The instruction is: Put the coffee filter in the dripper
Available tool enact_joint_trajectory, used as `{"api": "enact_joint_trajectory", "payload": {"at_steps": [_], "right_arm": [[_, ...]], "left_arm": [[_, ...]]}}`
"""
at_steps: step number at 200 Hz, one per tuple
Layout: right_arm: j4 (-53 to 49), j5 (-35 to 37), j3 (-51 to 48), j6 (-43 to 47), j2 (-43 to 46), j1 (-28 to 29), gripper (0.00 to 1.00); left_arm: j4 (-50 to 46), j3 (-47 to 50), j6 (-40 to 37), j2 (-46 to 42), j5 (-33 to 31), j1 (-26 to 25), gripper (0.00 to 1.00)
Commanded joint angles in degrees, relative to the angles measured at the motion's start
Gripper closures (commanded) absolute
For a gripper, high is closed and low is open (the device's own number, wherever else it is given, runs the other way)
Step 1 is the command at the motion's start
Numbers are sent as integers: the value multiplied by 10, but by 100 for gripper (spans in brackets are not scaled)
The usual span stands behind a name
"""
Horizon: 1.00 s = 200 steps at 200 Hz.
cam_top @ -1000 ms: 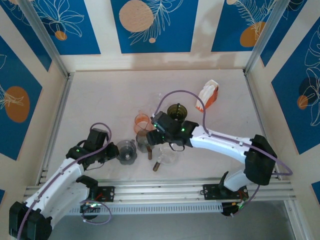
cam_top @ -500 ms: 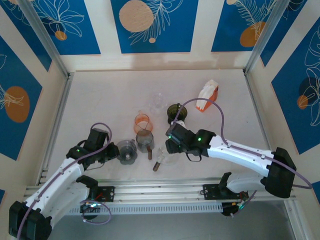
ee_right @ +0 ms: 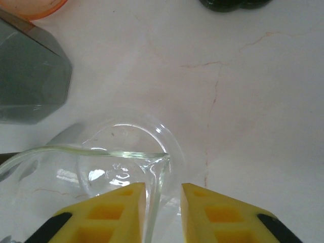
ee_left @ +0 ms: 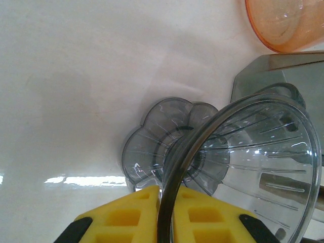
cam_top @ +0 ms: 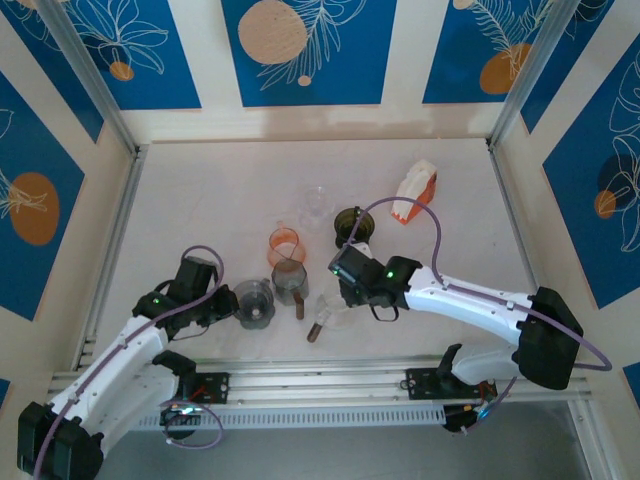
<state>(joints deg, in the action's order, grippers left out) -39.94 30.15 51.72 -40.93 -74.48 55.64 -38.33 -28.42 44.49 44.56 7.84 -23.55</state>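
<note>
1. Since the left gripper is pinched tight on the rim of the smoky dripper, one yellow pad inside the wall and one outside, the holding part looks sorted. It's only an edge grip though, so a downward push from a filter going in could lever the dripper over or pop it out of the pads.
2. The coffee filter: I can't spot a loose one anywhere. My guess is it's inside the orange-and-white packet, well beyond the right gripper and off to its right. If so, neither arm is anywhere near it.
3. The right gripper's jaws stand narrow, astride the lip of a clear glass vessel. There's a sliver of gap beside one pad, so I can't tell if it's actually biting. Half a grip on thin, slick glass could mean a slip or a tip-over on the lift.
4. It's crowded in there: a grey jug sits ahead and left of the right gripper's fingers, with an orange cup beyond that and a dark green piece just ahead. A careless swing toward the packet could clip any of them.
</note>
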Motion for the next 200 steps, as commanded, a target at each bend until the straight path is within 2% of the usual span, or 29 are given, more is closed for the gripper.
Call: {"api": "enact_joint_trajectory", "payload": {"at_steps": [1,23,60,107,142,165,200], "right_arm": [[-16,27,-2,2,10,-8,81],[-16,37,-4,9,11,-18,87],[-16,59,-16,31,19,-68,89],[41,27,-33,71,22,-175,88],[65,0,-40,83,9,-204,86],[65,-4,-42,81,10,-203,79],[58,15,-31,94,63,-161,50]], "left_arm": [[2,-8,-4,-2,12,-9,87],[2,-10,-5,-2,13,-10,87],[3,-9,-5,-1,12,-12,88],[5,-9,-5,0,12,-14,88],[8,-6,-4,0,14,-15,88],[11,-5,-2,-1,17,-15,88],[11,-6,-2,0,17,-15,88]]}}
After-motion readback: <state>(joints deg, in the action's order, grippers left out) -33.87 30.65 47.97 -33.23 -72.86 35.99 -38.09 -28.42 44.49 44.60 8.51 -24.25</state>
